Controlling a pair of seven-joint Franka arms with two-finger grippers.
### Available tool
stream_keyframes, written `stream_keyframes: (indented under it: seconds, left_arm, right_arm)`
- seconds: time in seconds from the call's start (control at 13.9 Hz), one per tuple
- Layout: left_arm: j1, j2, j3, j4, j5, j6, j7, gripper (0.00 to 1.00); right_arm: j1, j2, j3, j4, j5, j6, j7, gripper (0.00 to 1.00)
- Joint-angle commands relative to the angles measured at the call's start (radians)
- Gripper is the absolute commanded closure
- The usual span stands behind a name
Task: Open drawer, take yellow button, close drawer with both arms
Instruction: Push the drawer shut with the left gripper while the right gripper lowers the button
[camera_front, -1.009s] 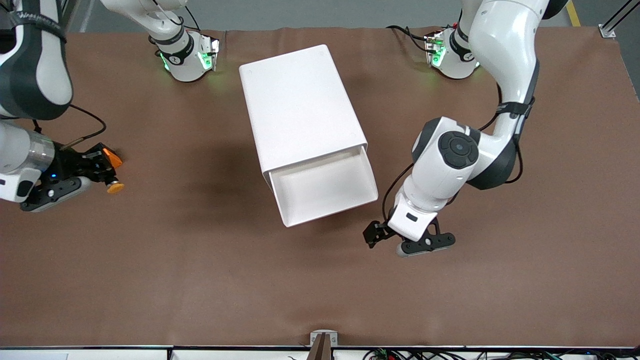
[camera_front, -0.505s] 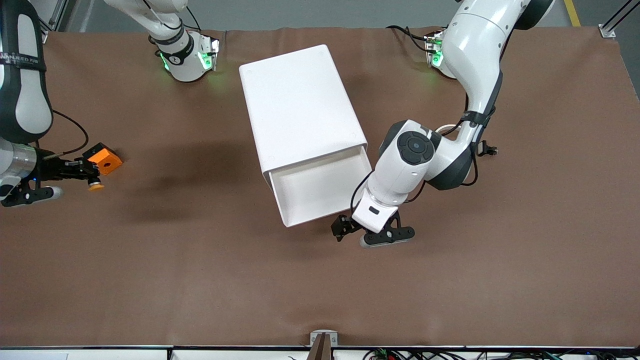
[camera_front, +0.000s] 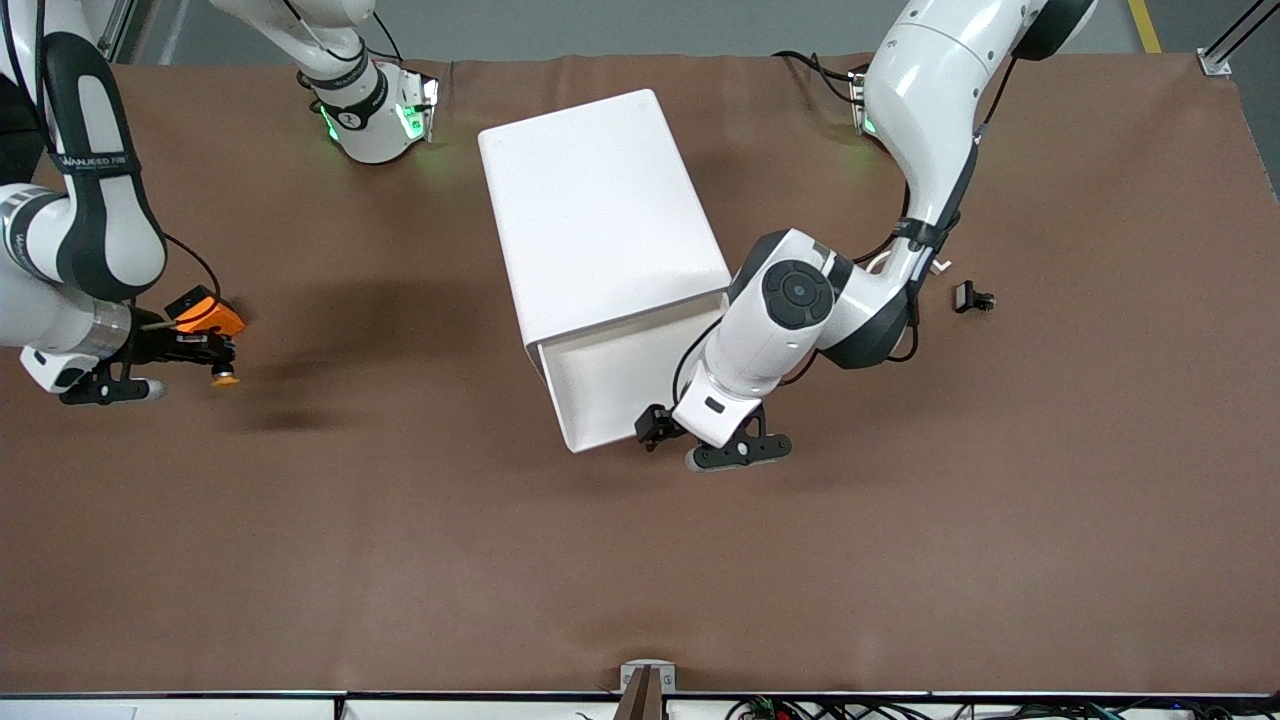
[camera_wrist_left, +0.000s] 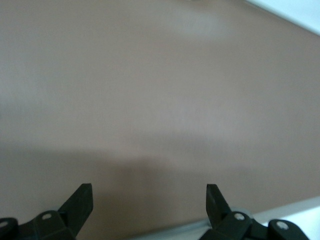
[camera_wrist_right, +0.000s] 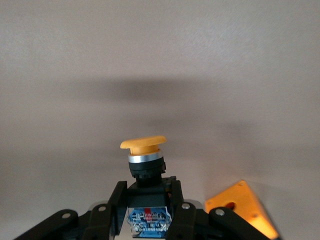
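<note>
R gripper (camera_front: 205, 352) is clamped on the button (camera_front: 224, 377), held well above the table (camera_front: 400, 560) at the R arm's end, w/ an orange block (camera_front: 205, 312) just beside it. The drawer (camera_front: 600, 385) is pulled out of the cabinet (camera_front: 600, 200), nothing visible in the part that shows. L gripper (camera_front: 690, 445) sits over the drawer's front edge, fingers (camera_wrist_left: 80, 202) spread apart, gripping nothing. A small black part (camera_front: 972, 297) lies toward the L arm's end.

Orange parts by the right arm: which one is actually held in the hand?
The button, the small one with the round orange cap and dark body, is clamped in the right hand. The orange square block with the hole lies on the table beside it, free.
</note>
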Motion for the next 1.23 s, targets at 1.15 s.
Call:
stream_keyframes:
  seconds: [1.15]
  left_arm:
    - [-0.001,-0.033,-0.082,-0.009,-0.265,-0.39,0.003,0.0]
  right_arm:
    - [-0.023,0.129,0.03,-0.132,0.122,0.307,-0.005,0.85]
